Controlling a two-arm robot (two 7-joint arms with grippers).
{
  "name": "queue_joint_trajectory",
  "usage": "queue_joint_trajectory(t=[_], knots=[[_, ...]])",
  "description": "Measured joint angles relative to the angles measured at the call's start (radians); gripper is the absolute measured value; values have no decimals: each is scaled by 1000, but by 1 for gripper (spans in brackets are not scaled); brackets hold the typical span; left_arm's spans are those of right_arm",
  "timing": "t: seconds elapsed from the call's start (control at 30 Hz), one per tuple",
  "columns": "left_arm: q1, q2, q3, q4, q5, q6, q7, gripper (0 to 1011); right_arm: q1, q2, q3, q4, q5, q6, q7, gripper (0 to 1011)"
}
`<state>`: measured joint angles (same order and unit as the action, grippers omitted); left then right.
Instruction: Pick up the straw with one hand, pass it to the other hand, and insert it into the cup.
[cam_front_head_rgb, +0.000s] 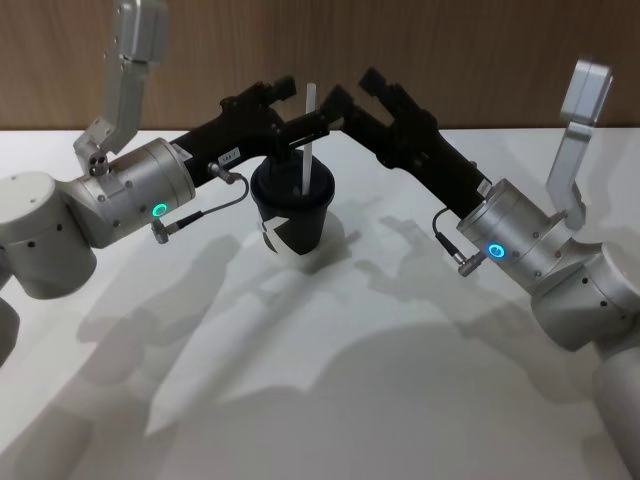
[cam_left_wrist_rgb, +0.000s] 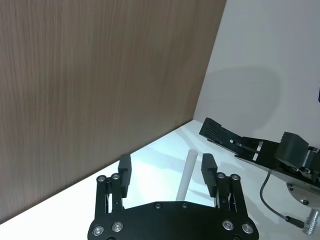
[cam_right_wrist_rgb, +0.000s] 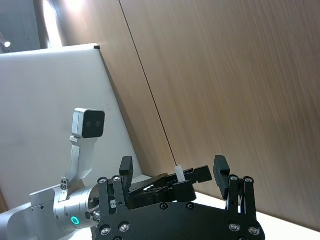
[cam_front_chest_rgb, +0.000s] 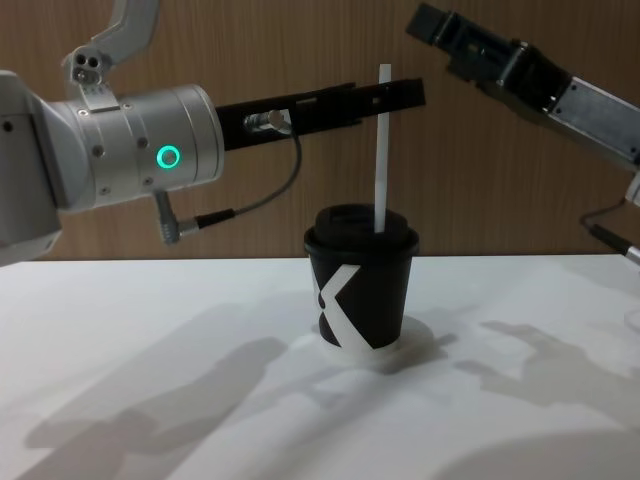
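white table (cam_front_head_rgb: 400, 400) under wood wall: thin white straw (cam_front_chest_rgb: 383, 150) upright in black cup (cam_front_chest_rgb: 362, 290); left gripper (cam_left_wrist_rgb: 166, 172) spread around it, right gripper (cam_right_wrist_rgb: 172, 172) open, empty.

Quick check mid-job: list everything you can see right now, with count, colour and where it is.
cup: one, black with a white K mark and a black domed lid, upright at the middle of the table.
straw: one, white, standing upright in the cup's lid.
table: one, white, under the cup.
wall: one, brown wood panel, behind the table.
left tool: one, black on a silver wrist, level above the cup, fingers open on either side of the straw's upper end.
right tool: one, black, raised above and to the right of the cup, fingers open, holding nothing.
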<state>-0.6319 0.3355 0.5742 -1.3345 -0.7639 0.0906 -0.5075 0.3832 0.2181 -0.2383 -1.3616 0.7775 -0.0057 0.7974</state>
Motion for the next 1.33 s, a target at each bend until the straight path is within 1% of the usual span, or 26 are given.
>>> queue_joint_trajectory(t=[0.03, 0.1, 0.13, 0.2, 0.33, 0.47, 0.67, 0.7, 0.87, 1.03, 1.17, 1.33], knots=[[5, 3, -2, -5, 0, 1, 1, 889, -2, 1, 0, -2, 0, 0, 0, 1001], [14, 8, -8, -17, -1, 3, 2, 924, -7, 4, 0, -6, 2, 0, -1, 1001], [17, 10, -10, -21, -2, 4, 3, 968, -11, 7, 1, -10, 4, 0, -1, 1001], [26, 16, -16, -34, -5, 9, 5, 1000, -16, 10, 1, -15, 5, 0, -3, 1001], [39, 25, -23, -49, -10, 17, 7, 1001, -33, 20, 3, -31, 8, 1, -9, 1001], [60, 41, -33, -76, -19, 25, 10, 1002, -56, 33, 6, -52, 12, 6, -17, 1001], [89, 65, -46, -107, -36, 30, 9, 1001, -111, 60, 16, -100, 23, 20, -37, 1001], [94, 68, -48, -113, -40, 30, 7, 1001, -111, 60, 16, -100, 23, 20, -37, 1001], [119, 90, -61, -138, -61, 30, -4, 1002, -152, 84, 24, -132, 35, 34, -45, 1001], [157, 119, -79, -174, -78, 22, -8, 1001, -182, 108, 30, -156, 47, 46, -45, 1001], [192, 141, -94, -204, -87, 4, -6, 1001, -198, 120, 34, -166, 54, 52, -43, 1001], [216, 157, -105, -225, -93, -8, -3, 1001, -210, 130, 36, -175, 59, 57, -42, 1001]])
